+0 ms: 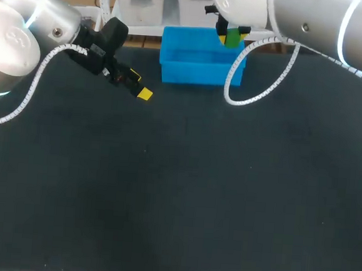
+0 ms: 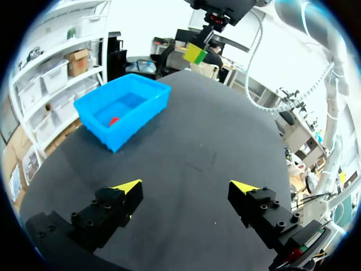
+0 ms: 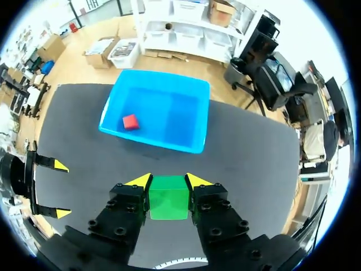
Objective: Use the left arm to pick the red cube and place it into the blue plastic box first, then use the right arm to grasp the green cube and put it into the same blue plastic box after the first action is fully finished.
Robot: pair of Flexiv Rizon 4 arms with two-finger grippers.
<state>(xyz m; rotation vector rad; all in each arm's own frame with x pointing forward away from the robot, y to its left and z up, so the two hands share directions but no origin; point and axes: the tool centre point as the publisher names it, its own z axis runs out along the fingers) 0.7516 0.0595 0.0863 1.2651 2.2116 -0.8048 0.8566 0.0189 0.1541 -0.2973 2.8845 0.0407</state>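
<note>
- Head view: your right gripper (image 1: 229,39) is holding the green cube (image 1: 237,32) near the blue box (image 1: 195,74), upper middle. Your left gripper (image 1: 140,85) is hanging wide open, upper left.
- Left wrist view: the red cube (image 2: 114,121) is lying inside the box.
- Right wrist view: both fingers are squeezing the green cube.

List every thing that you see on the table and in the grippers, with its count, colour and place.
box: 1, blue, open top, at the far edge of the table.
red cube: 1, red, inside the box, on its floor.
green cube: 1, green, held in the air near the box.
table: 1, black top, under everything.
left gripper: 1, black with yellow tips, open, holding nothing, beside the box.
right gripper: 1, black with yellow tips, shut on the green cube.
arms: 2, silver and white, left arm from the left side, right arm from the right.
</note>
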